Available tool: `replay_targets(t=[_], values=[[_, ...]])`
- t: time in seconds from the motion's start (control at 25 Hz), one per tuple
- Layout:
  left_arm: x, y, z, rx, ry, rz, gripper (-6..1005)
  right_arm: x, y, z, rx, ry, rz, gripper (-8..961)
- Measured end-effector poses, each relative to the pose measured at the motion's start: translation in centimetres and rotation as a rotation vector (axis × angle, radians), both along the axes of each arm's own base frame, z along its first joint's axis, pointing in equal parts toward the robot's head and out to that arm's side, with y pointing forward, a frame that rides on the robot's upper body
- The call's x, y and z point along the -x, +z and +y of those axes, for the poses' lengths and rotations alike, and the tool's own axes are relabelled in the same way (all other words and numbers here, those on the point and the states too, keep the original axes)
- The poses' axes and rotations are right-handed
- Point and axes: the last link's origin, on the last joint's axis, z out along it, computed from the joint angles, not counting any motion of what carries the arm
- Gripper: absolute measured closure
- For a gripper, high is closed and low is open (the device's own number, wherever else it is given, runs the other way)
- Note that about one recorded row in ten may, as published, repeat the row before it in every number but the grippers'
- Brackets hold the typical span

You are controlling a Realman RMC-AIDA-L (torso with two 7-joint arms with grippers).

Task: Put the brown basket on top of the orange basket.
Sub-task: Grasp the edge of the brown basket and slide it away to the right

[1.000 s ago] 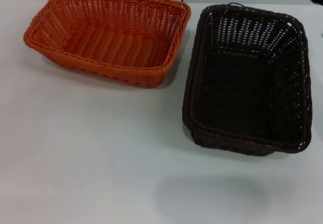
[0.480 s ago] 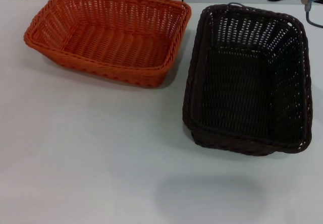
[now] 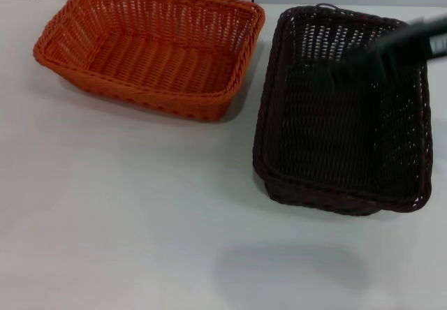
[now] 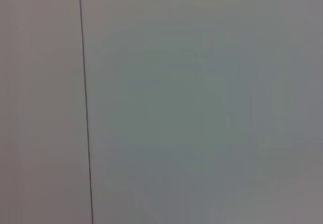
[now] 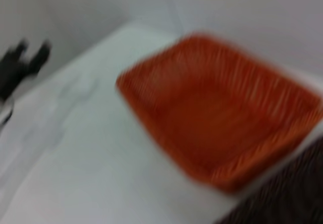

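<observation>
Dark brown wicker, the brown basket [image 3: 342, 107] sits on the white desk [image 3: 126, 219] just beside the orange basket [image 3: 150, 45], not touching. The right gripper [image 3: 363, 62] appears as a blur above its far end; whether spread or pressed together cannot be told. A firm rim grasp seems advisable. No legible writing.

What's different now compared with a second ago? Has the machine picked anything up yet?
The right arm has swept in from the robot's right and now reaches, as a dark blur, over the far part of the brown basket; its gripper cannot be made out, and nothing shows it holding anything. The brown basket and the orange basket sit where they were, side by side on the white table. The left arm is not seen in the head view.
</observation>
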Motion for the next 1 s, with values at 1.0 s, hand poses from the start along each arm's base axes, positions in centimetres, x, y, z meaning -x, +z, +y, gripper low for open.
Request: replay_targets(t=[1.0], values=[[0.0,-0.2,1.0,0.005,0.015,-0.042,233,-2.0,-6.0,-0.3,0.406,-0.057,-0.281,143]])
